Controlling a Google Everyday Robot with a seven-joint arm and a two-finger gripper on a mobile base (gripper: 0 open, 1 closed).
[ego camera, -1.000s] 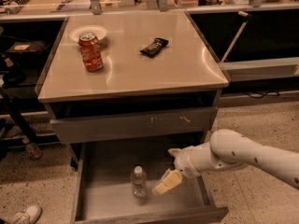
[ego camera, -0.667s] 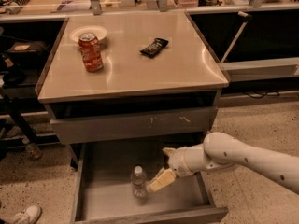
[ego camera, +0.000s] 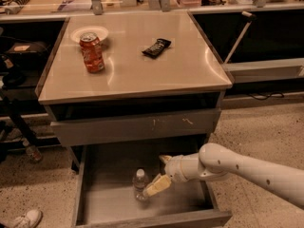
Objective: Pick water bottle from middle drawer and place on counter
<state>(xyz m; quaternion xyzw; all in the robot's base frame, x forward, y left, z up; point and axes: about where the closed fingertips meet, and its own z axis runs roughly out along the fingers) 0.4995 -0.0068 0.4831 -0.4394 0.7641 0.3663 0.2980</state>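
The water bottle (ego camera: 139, 182), small and clear with a white cap, stands upright on the floor of the open middle drawer (ego camera: 109, 208). My gripper (ego camera: 160, 173) reaches into the drawer from the right on a white arm. It is open, with one pale fingertip (ego camera: 156, 186) touching or nearly touching the bottle's right side and the other fingertip further back. The bottle is not between the fingers. The counter (ego camera: 180, 75) is the shiny steel top above the drawers.
On the counter stand an orange soda can (ego camera: 91, 52), a white plate (ego camera: 89, 33) behind it and a dark snack bag (ego camera: 156, 47). The grey drawer front (ego camera: 137, 127) with pale scratches hangs just above the open drawer. A white shoe (ego camera: 23, 219) lies at the bottom left.
My arm has moved left and a little deeper into the drawer, bringing the gripper close to the bottle's right side. The bottle has not moved.
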